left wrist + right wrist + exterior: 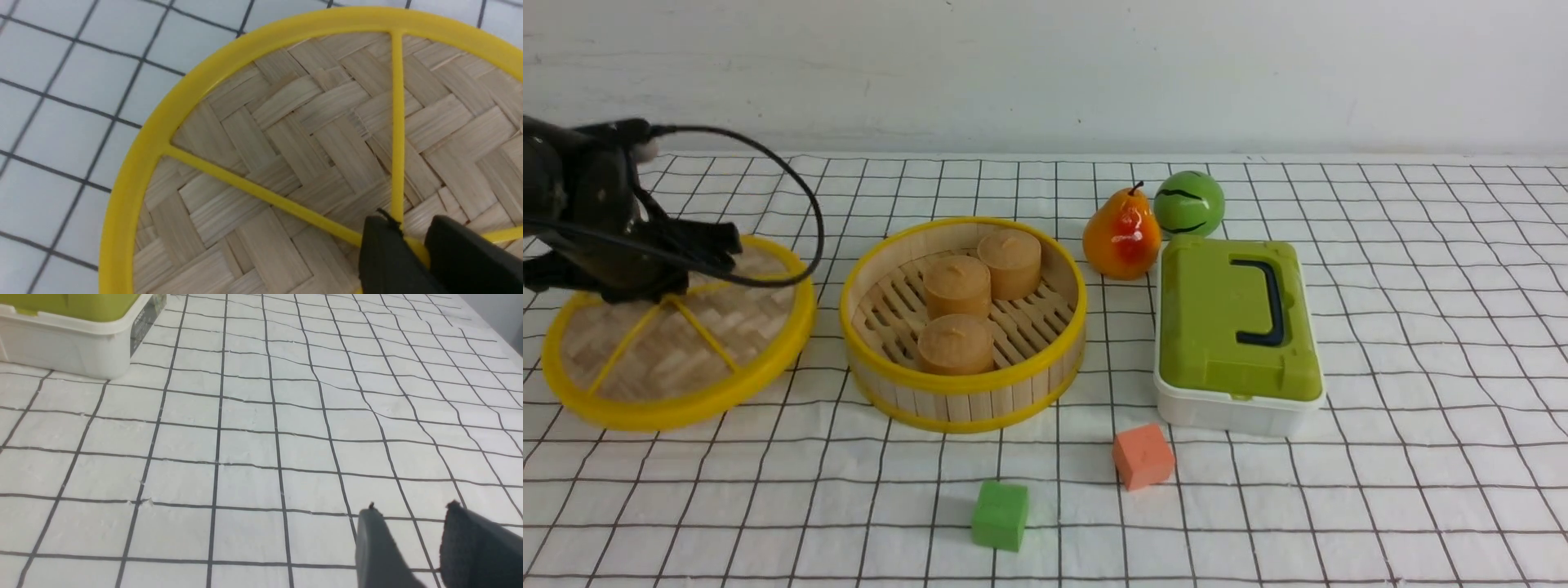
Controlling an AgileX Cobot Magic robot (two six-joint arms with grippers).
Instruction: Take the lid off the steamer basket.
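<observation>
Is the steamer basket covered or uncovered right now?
Uncovered: the steamer basket shows its slatted floor and three buns, while the lid is off to its left.

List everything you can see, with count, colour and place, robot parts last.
lid: one, woven tan with yellow rim, left of the basket
steamer basket: one, bamboo with yellow rims, left of centre
buns: three, light brown, inside the basket
pear: one, orange-red, behind the box
ball: one, green with dark stripes, beside the pear
box: one, white, green lid, dark handle, right of the basket
blocks: two, green and pink, in front
left gripper: dark, closed on the lid's hub
right gripper: dark, open
</observation>
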